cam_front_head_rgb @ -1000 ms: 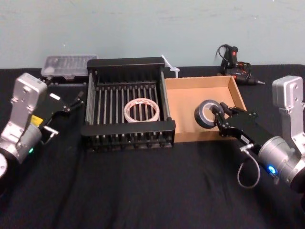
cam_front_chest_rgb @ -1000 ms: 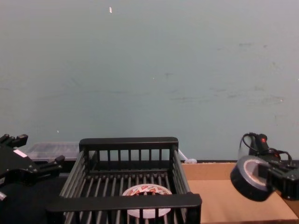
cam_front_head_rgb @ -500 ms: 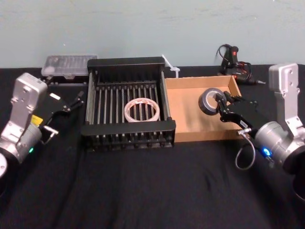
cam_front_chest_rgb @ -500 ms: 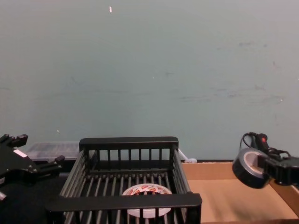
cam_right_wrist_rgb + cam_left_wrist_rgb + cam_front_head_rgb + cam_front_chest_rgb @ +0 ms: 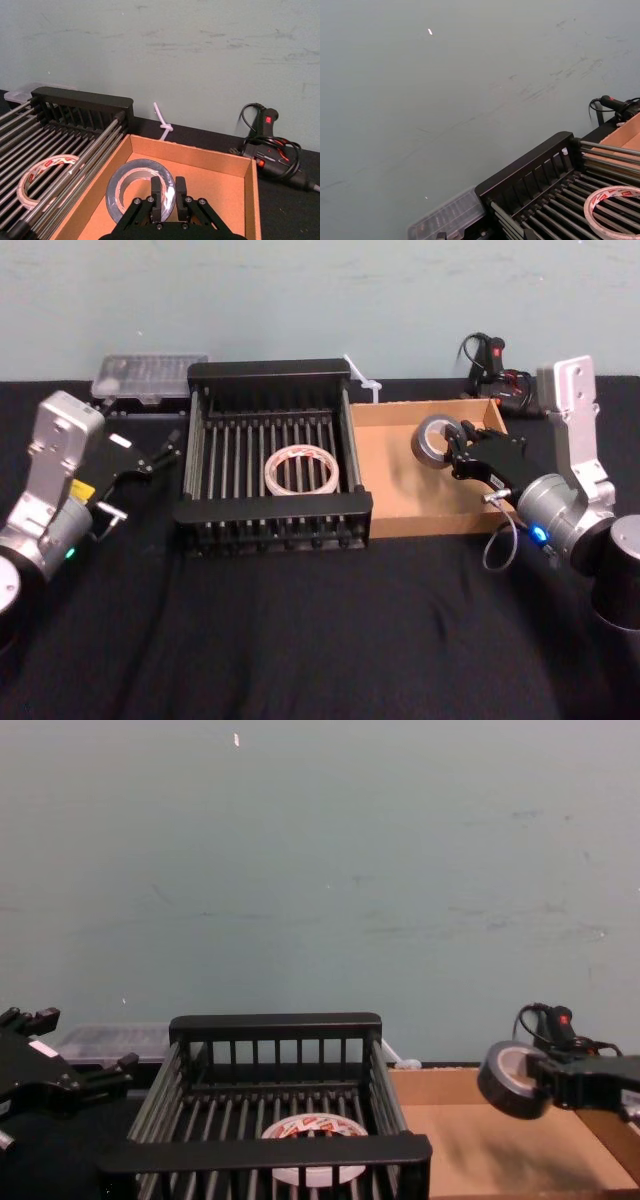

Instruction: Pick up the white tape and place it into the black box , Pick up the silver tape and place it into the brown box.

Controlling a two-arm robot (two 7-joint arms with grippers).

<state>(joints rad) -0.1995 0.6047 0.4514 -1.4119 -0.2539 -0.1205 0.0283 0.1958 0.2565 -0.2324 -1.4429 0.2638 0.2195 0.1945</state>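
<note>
the right claw is clenched on the small grey-silver tape roll, holding it on edge in the air above the shallow brown cardboard tray. the round white tape roll with red printing lies flat on the barred floor of the black slatted plastic crate, just left of the tray on the black bench. the left claw hangs spread apart, holding nothing, left of the crate.

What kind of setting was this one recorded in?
Probably a lab or workshop bench set up for robot sorting trials: a table under black cloth against a bare pale wall, a corded glue gun and a clear parts case at the back. The right claw holds the silver tape above the brown box.
</note>
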